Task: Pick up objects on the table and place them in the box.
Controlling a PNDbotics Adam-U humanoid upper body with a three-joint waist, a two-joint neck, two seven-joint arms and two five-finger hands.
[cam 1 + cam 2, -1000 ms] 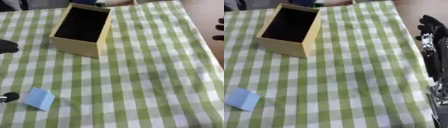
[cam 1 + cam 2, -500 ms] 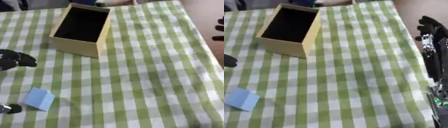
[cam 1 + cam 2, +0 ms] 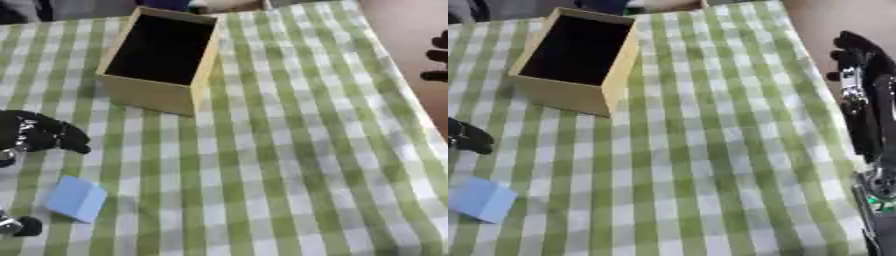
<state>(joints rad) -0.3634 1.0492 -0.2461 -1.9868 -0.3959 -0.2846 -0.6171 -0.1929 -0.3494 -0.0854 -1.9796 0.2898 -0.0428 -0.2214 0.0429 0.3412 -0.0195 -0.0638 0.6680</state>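
Here a table is covered with a green and white checked cloth (image 3: 289, 150). A yellow box (image 3: 162, 95) stands on the far left part of the cloth. The box is open at the top, and its inside looks dark. Nothing can be seen in it.

A small light blue block (image 3: 77, 198) lies flat on the cloth near the left edge, close to the robot. It is well apart from the box, with bare cloth between them. Nothing is touching the block.

The left hand (image 3: 35, 134) shows at the left edge of the left eye view. It is black and sits between the box and the blue block, a little above the block. The picture is smeared there, so it is hard to tell if its fingers are bent or straight. It does not seem to have hold of anything, and it is not touching the block. A small black and silver part (image 3: 16, 226) of the robot shows at the lower left corner, just beside the block.

The right hand (image 3: 857, 55) is best seen in the right eye view. It is off past the right edge of the table, up near the far corner, with the black and silver arm running down the right side. Its fingers point left, toward the table, and look mostly straight. It has hold of nothing and is well apart from the box and the block.
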